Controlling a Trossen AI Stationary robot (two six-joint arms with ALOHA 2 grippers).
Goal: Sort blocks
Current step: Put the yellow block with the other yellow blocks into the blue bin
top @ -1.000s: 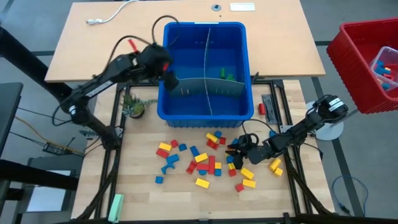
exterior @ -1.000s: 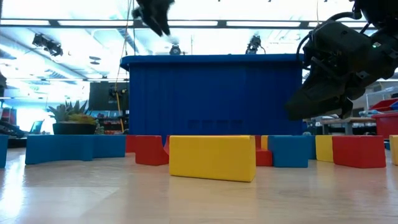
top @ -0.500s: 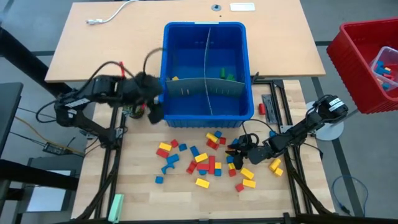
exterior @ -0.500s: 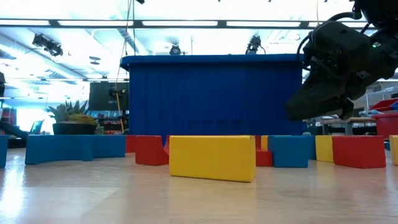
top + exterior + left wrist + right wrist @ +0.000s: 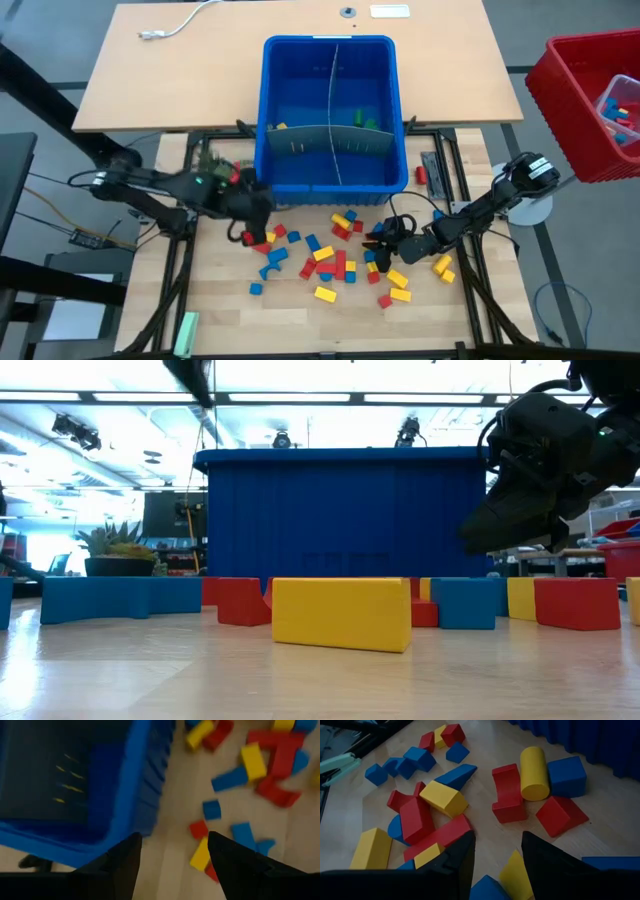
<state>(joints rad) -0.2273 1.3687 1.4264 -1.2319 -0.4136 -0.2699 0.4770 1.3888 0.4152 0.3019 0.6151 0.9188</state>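
Red, yellow and blue blocks point(image 5: 330, 255) lie scattered on the wooden table in front of the blue bin point(image 5: 300, 185). Green blocks point(image 5: 362, 120) lie in the bin's right compartment and a yellow block point(image 5: 282, 126) in its left one. My left gripper point(image 5: 250, 228) hangs open above the pile's left edge, by the bin's near-left corner. Below its fingers point(image 5: 173, 837) a red block point(image 5: 198, 828) and a yellow block point(image 5: 200, 856) rest on the table. My right gripper point(image 5: 383, 243) stands open over the pile's right part, clear of the table point(image 5: 475, 540); a yellow wedge point(image 5: 515, 870) lies under it.
A red crate point(image 5: 590, 95) stands off the table at the right. A small potted plant point(image 5: 212, 165) sits left of the bin, partly under my left arm. A pale green bar point(image 5: 186, 330) lies at the near left edge. Bare wood shows near the front edge.
My left gripper has swung out from above the bin's left compartment, over its near-left corner, toward the near edge and down to the pile's left side, rolling as it went. It has stayed open. A yellow block shows in the compartment where it stood.
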